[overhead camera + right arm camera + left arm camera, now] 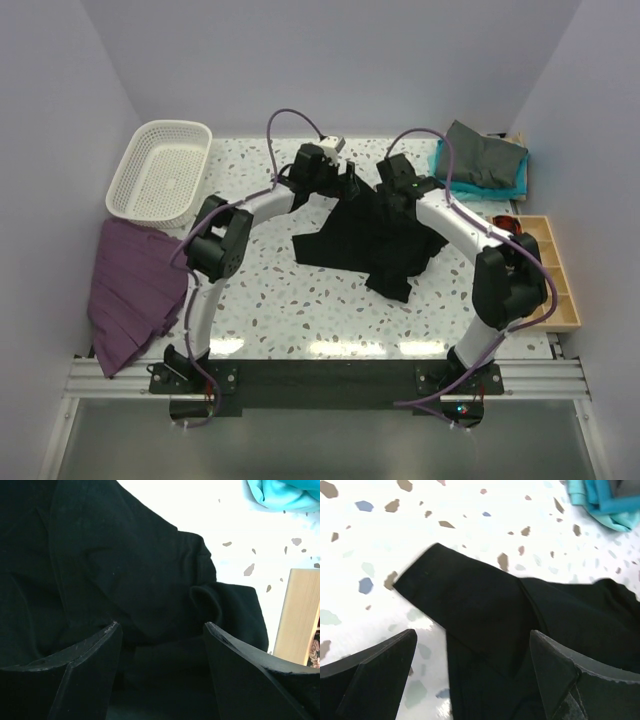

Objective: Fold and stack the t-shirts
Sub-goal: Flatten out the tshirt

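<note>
Where the speckled table (270, 295) is broadest, you have the black t-shirt (350, 240) crumpled at centre. Purple cloth (130, 280) hangs off the left edge. White basket (160, 172) sits far left. The divided wooden tray (560, 290) is at the right edge, contents too small to tell. Grey t-shirt (485, 155) lies on the teal t-shirt (285, 492), far right. Your left gripper (472, 635) and right gripper (162, 625) gape over black fabric, holding nothing.

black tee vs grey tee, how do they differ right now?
Place: the black tee lies at the centre of the table; the grey tee sits at the far right corner on the teal tee. State: the black tee is sprawled and rumpled, the grey tee a compact bundle. Footprint: the black tee spreads wider than the grey tee. Both are dark, plain fabric.
</note>
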Available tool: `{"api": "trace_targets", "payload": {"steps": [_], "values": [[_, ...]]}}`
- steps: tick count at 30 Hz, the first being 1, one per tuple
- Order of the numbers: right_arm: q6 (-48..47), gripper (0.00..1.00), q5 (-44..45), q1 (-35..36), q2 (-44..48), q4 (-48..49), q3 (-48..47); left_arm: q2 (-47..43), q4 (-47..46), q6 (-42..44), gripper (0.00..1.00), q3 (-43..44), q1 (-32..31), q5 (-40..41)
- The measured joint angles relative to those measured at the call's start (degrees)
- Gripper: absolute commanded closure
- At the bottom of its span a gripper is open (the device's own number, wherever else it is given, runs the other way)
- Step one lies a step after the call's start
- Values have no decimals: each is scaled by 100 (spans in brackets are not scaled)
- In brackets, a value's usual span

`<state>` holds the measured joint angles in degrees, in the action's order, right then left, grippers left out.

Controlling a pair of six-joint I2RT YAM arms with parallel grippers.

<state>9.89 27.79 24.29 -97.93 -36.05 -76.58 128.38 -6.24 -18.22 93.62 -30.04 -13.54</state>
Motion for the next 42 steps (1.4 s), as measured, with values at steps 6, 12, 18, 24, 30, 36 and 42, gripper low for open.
{"api": "trace_targets", "payload": {"steps": [6, 12, 18, 24, 30, 36, 42], "values": [[-4, 29, -46, -39, 52, 136, 92, 680, 345, -17, 0, 774, 157, 260], [-4, 30, -61, -74, 133, 140, 201, 1360, 459, -17, 0, 1633, 260, 223], [-2, 46, -63, -81, 313, 151, 363, 1565, 398, -81, 31, 1904, 264, 37], [-39, 99, -197, -116, 308, 162, 494, 1781, 293, -262, 100, 1985, 260, -317], [-26, 100, -310, -221, 236, 136, 492, 1814, 221, -321, 100, 1969, 262, -553], [13, 31, -249, -225, 767, 26, 492, 1373, 199, -310, 100, 1405, 278, -562], [-13, 21, 166, -289, 1628, -44, 492, 688, 295, -227, 100, 1003, 293, -564]]}}
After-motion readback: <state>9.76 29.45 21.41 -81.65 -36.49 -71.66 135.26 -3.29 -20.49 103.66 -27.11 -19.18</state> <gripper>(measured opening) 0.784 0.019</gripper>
